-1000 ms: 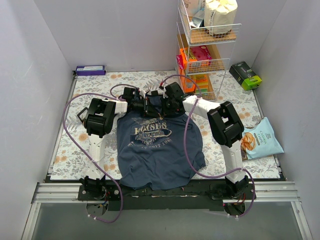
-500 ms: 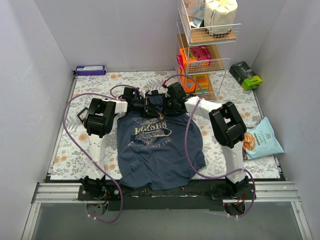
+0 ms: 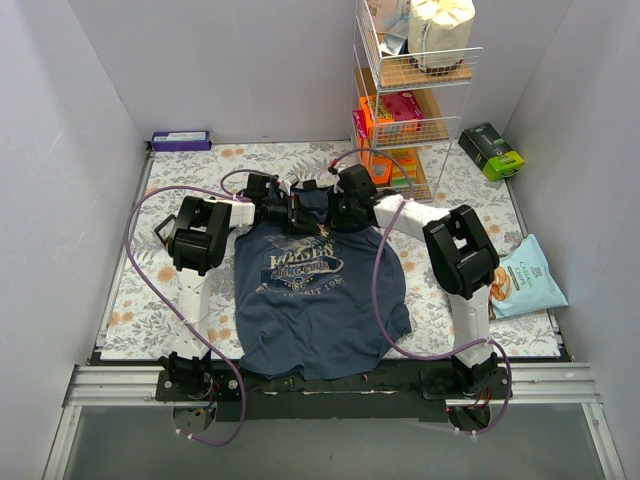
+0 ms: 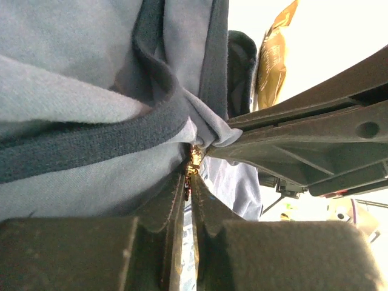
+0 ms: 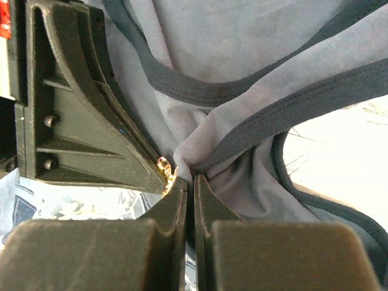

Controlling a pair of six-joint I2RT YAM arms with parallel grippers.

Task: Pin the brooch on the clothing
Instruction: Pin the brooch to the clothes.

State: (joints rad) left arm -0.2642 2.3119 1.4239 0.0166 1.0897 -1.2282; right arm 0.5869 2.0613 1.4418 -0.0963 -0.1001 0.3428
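**Top view**
- Navy-blue sleeveless tank top (image 3: pixel 318 300) with a pale chest print. It lies flat on the floral-patterned table cover (image 3: pixel 130 310), hem toward the arm bases and neckline at the far end.
- Left gripper (image 3: pixel 298 214) and right gripper (image 3: pixel 326 214) meet tip to tip over the neckline. From here I cannot read how their jaws stand.
- White wire shelf rack (image 3: pixel 410 100), just right of centre at the back.
- Flat purple box (image 3: pixel 181 140), against the back wall.
- Green-and-black packet (image 3: pixel 492 150), beside the rack.
- Pale-blue snack bag (image 3: pixel 525 282), at the right edge.

**Left wrist view**
- Left gripper (image 4: pixel 190 179): the fingers are drawn together, with a small gold brooch (image 4: pixel 194 159) nipped at their tips.
- Tank top (image 4: pixel 73 91): its dark trim band runs just above, and the folds touch the fingertips.
- Right gripper (image 4: pixel 225 130) enters from the right. Its tips are closed on a pinch of fabric just beside the brooch.

**Right wrist view**
- Right gripper (image 5: pixel 188 182): the fingers are together, clamped on a bunched fold of the tank top (image 5: pixel 242 54) below its dark trim bands.
- Left gripper (image 5: pixel 159 176), at left: its tip touches that same fold.
- Brooch (image 5: pixel 163 165): a gold glint at that tip, against the cloth. I cannot tell whether the pin passes through the fabric.
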